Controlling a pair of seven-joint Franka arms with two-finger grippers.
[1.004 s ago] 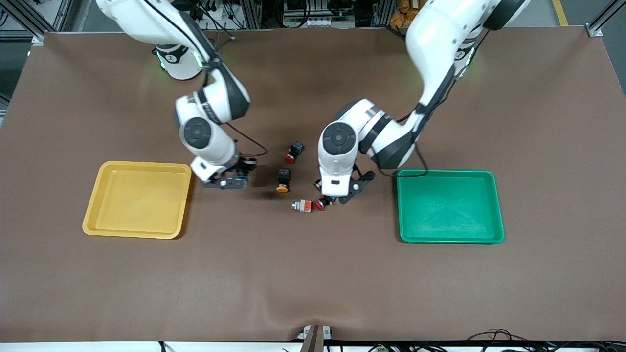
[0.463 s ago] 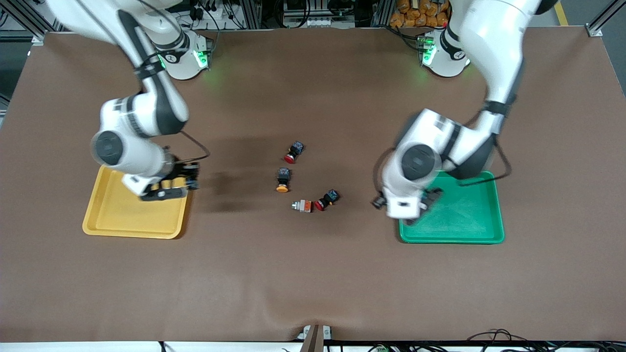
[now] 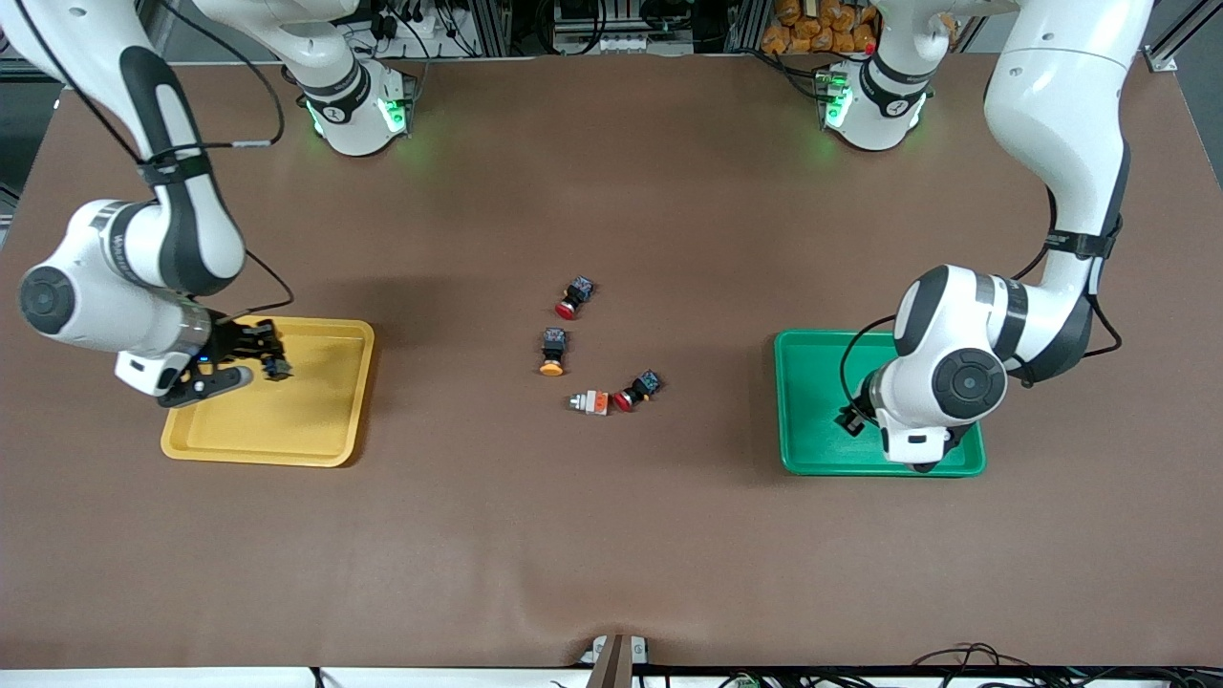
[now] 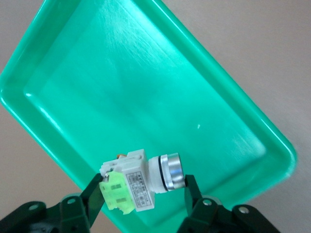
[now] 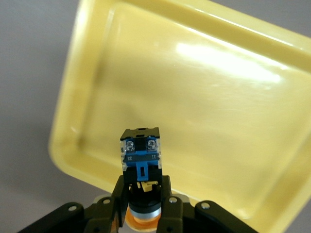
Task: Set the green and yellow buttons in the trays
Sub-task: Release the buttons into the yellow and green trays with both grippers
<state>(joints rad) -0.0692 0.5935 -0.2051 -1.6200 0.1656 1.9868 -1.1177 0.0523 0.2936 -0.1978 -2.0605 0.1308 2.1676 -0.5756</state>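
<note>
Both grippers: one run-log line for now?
left gripper: green button held over green tray | right gripper: yellow button held over yellow tray

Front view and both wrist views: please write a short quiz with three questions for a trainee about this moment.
1. True or false: the left gripper holds a red-capped switch over the yellow tray.
2. What does the right gripper hold? A) yellow button B) green button C) nothing
3. How many switches lie on the table between the trays?

Key:
1. False: it holds the green button over the green tray.
2. A.
3. Four: two red-capped switches, one orange-capped switch, one grey-and-orange switch.
</note>
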